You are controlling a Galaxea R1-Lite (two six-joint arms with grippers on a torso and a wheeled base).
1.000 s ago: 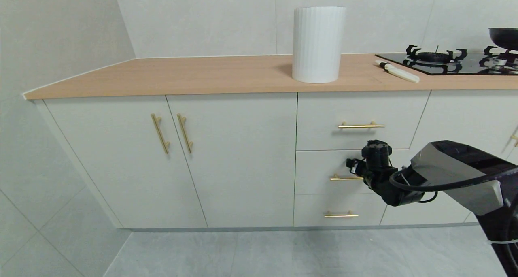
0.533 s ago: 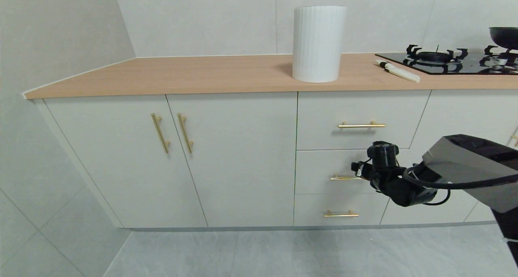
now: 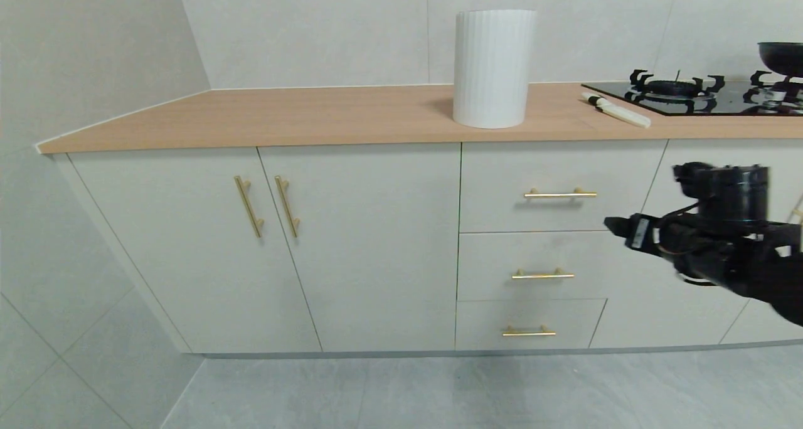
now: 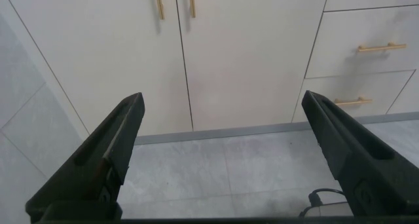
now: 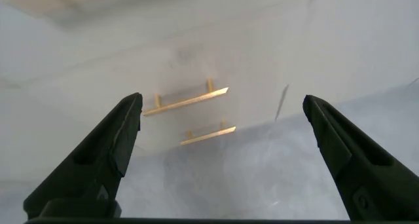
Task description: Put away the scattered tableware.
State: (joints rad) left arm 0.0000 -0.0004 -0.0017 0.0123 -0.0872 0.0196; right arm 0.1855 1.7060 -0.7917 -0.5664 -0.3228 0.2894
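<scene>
Right gripper (image 5: 221,101) hangs with its fingers spread wide, low and to the right of the white ribbed canister (image 3: 494,68), in front of the drawer fronts (image 3: 555,165) and apart from their brass handles (image 3: 559,194). Left gripper (image 4: 222,96) is spread just as wide, facing the cupboard doors (image 4: 249,54) and floor well below the canister. A pale knife (image 3: 615,110) lies flat on the wooden countertop (image 3: 313,115), right of the canister, just beside the black hob (image 3: 690,103). Farther right of the canister, a dark pan (image 3: 781,56) sits on the hob.
</scene>
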